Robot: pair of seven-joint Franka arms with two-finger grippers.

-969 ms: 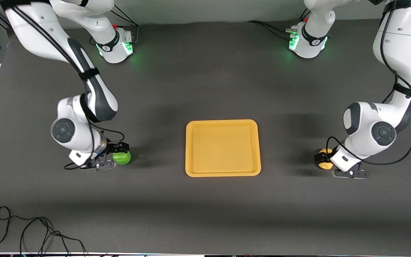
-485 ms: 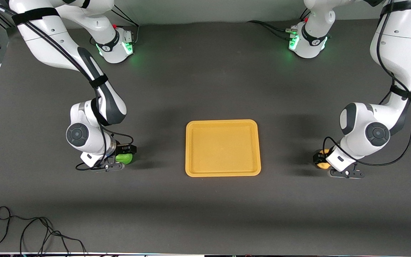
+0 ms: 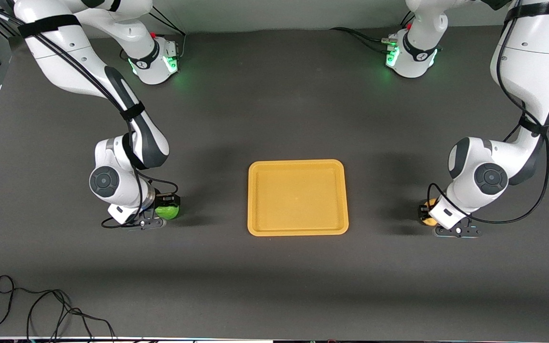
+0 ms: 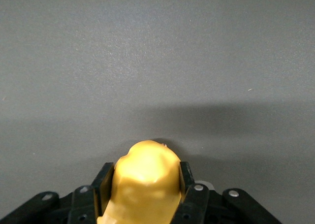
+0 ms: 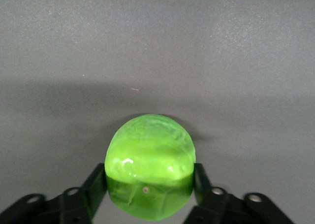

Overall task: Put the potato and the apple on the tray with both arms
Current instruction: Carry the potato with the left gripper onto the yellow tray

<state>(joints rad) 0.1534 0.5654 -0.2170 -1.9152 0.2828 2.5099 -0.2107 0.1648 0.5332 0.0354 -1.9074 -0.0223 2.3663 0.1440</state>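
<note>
Your left pincer [image 3: 428,214], at the frame's lower right, clamps the lumpy yellow-tan potato [image 3: 429,209]. Your right pincer [image 3: 167,210], lower left, clamps the glossy green apple [image 3: 167,212]. Both sit low on the dark worktop [image 3: 274,276], flanking the mustard-yellow plastic tray [image 3: 298,231] at centre, ready for lifting, I judge.

Apple [image 5: 149,157] and potato [image 4: 145,182] flank empty tray [image 3: 298,231].

- The left arm's wrist hides most of the potato [image 3: 428,212] in the front view.
- The picture's edge lies just below the apple's [image 5: 150,165] underside in the right wrist view.
</note>
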